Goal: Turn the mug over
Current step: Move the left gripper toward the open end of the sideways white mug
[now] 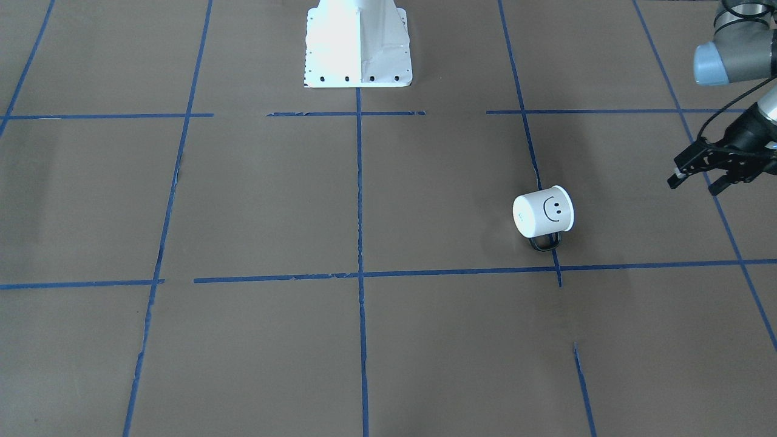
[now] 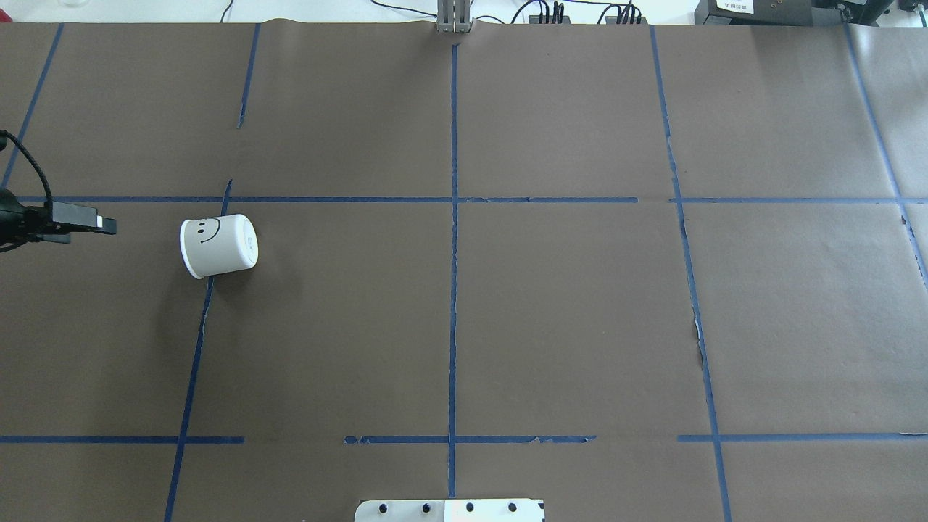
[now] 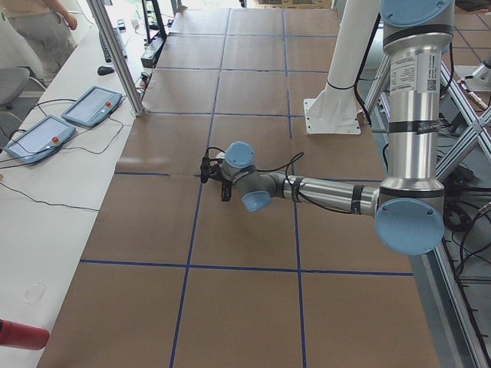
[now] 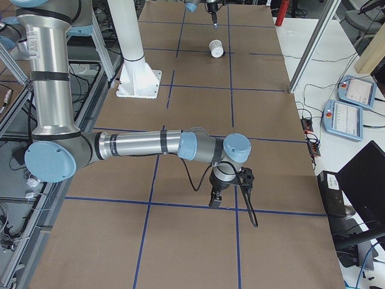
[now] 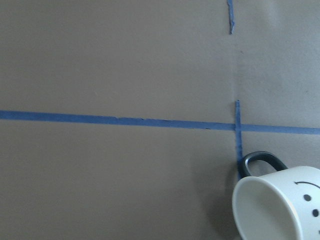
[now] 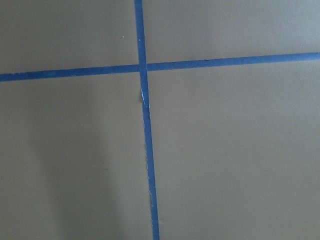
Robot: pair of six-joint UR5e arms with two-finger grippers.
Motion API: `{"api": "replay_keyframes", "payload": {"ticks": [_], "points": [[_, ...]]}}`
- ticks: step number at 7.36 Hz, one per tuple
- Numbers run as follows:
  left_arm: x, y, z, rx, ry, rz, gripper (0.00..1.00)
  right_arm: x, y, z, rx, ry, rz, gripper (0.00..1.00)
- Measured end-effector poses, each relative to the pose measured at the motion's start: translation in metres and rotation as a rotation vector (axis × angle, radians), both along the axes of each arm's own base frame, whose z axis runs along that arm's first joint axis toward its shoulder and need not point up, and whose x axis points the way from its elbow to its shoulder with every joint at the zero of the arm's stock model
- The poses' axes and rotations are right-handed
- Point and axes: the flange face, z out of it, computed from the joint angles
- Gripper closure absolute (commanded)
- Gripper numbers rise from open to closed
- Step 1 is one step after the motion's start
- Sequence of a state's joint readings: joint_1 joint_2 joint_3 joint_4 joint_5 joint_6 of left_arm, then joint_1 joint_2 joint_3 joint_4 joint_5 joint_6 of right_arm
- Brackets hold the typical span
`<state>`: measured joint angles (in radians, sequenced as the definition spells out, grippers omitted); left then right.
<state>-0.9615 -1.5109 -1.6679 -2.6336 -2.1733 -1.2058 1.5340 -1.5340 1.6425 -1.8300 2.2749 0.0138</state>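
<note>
The mug (image 1: 543, 212) is white with a black smiley face and lies on its side on the brown table. It also shows in the overhead view (image 2: 217, 245) and, small, in the right side view (image 4: 216, 48). Its dark handle (image 1: 545, 243) rests against the table. In the left wrist view the mug (image 5: 280, 205) shows its pale open mouth towards the camera. My left gripper (image 1: 695, 185) is open and empty, apart from the mug on its mouth side, and also shows at the overhead view's left edge (image 2: 94, 221). My right gripper (image 4: 215, 201) points down far from the mug; it is open and empty.
The white robot base (image 1: 358, 42) stands at the table's near middle edge. Blue tape lines (image 2: 453, 217) divide the brown table cover. A metal post (image 2: 453, 18) stands at the far edge. Control tablets (image 4: 349, 102) lie beside the table.
</note>
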Motion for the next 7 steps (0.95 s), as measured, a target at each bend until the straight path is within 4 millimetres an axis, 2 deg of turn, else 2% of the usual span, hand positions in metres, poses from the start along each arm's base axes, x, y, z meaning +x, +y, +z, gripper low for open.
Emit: {"api": "replay_keyframes", "payload": {"ticks": [1,2,4,7], "points": [[0.017,0.014,-0.002,-0.016,0.107,-0.041,0.0,0.0,0.0,0.0,0.0,0.0,0.0,0.0],[0.024,0.022,0.004,-0.012,0.218,-0.095,0.0,0.0,0.0,0.0,-0.001,0.0,0.0,0.0],[0.033,0.027,0.012,0.001,0.366,-0.199,0.0,0.0,0.0,0.0,0.0,0.0,0.0,0.0],[0.069,0.026,0.022,0.003,0.52,-0.263,0.0,0.0,0.0,0.0,0.0,0.0,0.0,0.0]]}}
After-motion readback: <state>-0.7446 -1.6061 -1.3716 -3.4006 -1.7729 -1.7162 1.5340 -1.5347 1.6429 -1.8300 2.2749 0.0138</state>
